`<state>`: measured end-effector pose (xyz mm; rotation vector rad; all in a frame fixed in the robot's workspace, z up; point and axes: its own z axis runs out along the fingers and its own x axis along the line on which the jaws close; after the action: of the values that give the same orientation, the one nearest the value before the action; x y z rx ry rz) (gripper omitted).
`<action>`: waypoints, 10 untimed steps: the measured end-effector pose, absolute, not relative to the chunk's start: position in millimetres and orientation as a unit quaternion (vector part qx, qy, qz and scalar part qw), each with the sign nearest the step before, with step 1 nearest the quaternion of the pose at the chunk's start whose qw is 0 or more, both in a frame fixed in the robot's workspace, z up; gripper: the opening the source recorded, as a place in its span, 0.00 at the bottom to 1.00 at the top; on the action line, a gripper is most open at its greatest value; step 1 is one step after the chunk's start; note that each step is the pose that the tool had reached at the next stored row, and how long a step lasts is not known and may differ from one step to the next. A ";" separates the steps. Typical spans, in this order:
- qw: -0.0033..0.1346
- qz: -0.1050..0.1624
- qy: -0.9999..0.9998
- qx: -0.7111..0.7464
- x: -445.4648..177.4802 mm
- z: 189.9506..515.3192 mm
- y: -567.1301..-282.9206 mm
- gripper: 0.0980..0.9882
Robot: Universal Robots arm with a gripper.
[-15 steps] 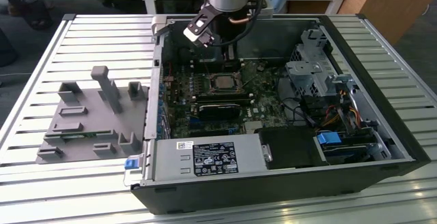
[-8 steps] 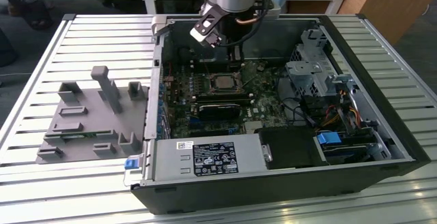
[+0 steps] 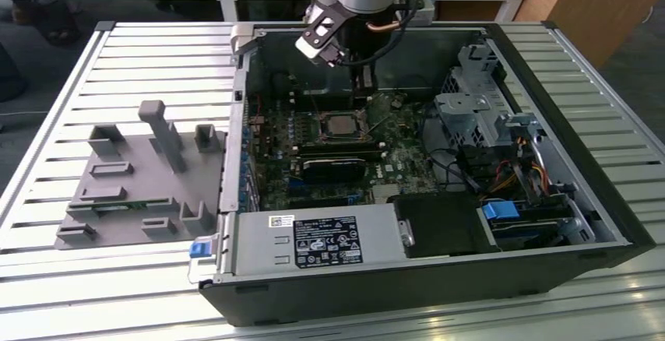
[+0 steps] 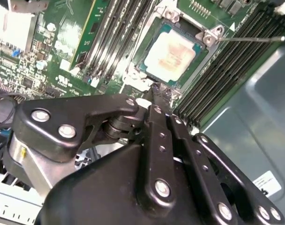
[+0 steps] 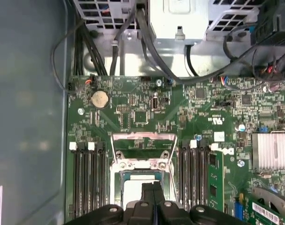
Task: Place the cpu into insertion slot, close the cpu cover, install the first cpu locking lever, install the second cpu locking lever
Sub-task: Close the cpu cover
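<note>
At the lower centre of the exterior view, a labelled power supply [image 3: 311, 241] occupies the near end of the open computer case [image 3: 416, 298], which lies on the slatted worktop [image 3: 62, 294]. Beyond it, at frame centre, the cpu [image 3: 341, 125] is seated in the insertion slot [image 5: 121, 177]. The pincer [image 4: 154, 90] hangs at the slot's far edge, fingers pressed together and gripping nothing; contact cannot be confirmed. In the first wrist view the cpu cover [image 5: 143, 136] stands raised, clear of the cpu.
</note>
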<state>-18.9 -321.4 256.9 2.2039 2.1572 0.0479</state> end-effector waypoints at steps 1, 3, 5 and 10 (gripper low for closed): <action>0.028 0.015 0.699 0.714 -16.8 257.2 -321.4 0.01; 0.026 0.014 0.699 0.714 -10.8 257.2 -321.4 0.01; 0.024 0.014 0.699 0.714 -5.0 257.3 -321.4 0.01; 0.022 0.015 0.699 0.714 -2.0 261.8 -321.4 0.01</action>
<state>-2.0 -321.4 261.8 2.2128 2.1657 0.0450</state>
